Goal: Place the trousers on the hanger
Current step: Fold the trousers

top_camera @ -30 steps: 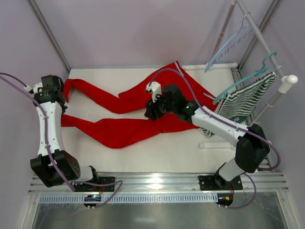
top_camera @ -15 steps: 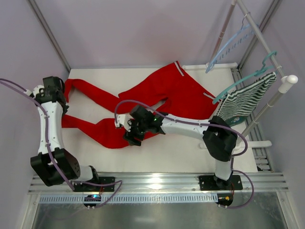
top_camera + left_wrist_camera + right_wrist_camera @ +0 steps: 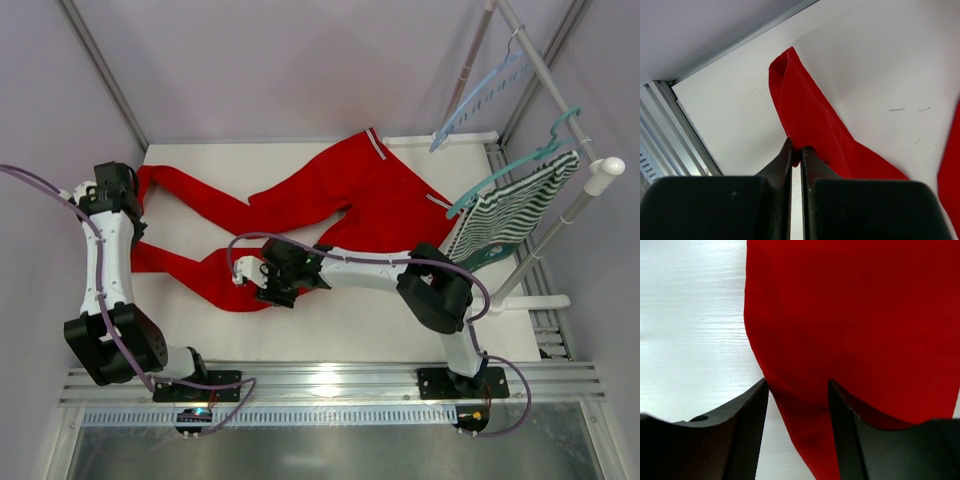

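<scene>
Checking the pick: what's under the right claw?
Red cloth of the trousers, one leg's edge, on the white table. The right claw stands open over it. What lies beneath the cloth is covered.

From above we cannot see the fingertips of the right gripper point(image 3: 268, 285) under its body; in its wrist view we lose the trousers point(image 3: 855, 315) past the top and right edges.

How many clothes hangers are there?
2. A pale blue hanger hangs empty at the far end of the rail, top right. A teal hanger, nearer on the same rail, carries a striped garment. None looks hidden.
</scene>
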